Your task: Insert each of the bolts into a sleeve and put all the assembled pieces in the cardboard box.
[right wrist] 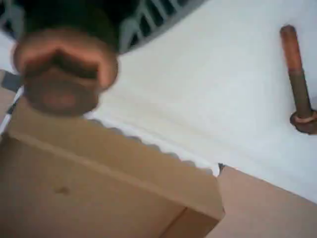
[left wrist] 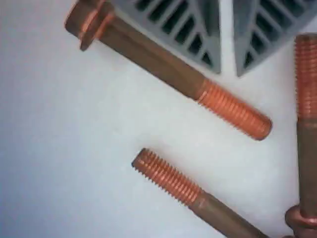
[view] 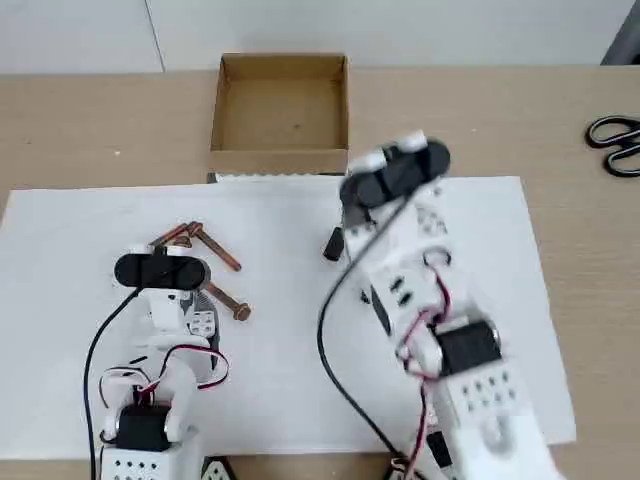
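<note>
Several copper-coloured bolts (view: 215, 250) lie on the white paper (view: 280, 350) around my left gripper (left wrist: 228, 72). It hangs just over them with only a thin slit between its grey fingers (left wrist: 193, 29) and nothing held. One bolt (left wrist: 163, 69) passes under a fingertip; another bolt (left wrist: 193, 193) lies beside it. My right gripper (view: 338, 240) hovers near the front wall of the cardboard box (view: 280, 110), shut on a bolt in a dark sleeve (view: 333, 243). The piece's blurred copper end (right wrist: 64, 69) sits above the box wall (right wrist: 99, 163).
Scissors (view: 615, 140) lie at the table's far right. A lone bolt (right wrist: 297, 79) lies on the paper beyond the right gripper. The right arm's black cable (view: 340, 370) loops across the middle of the paper.
</note>
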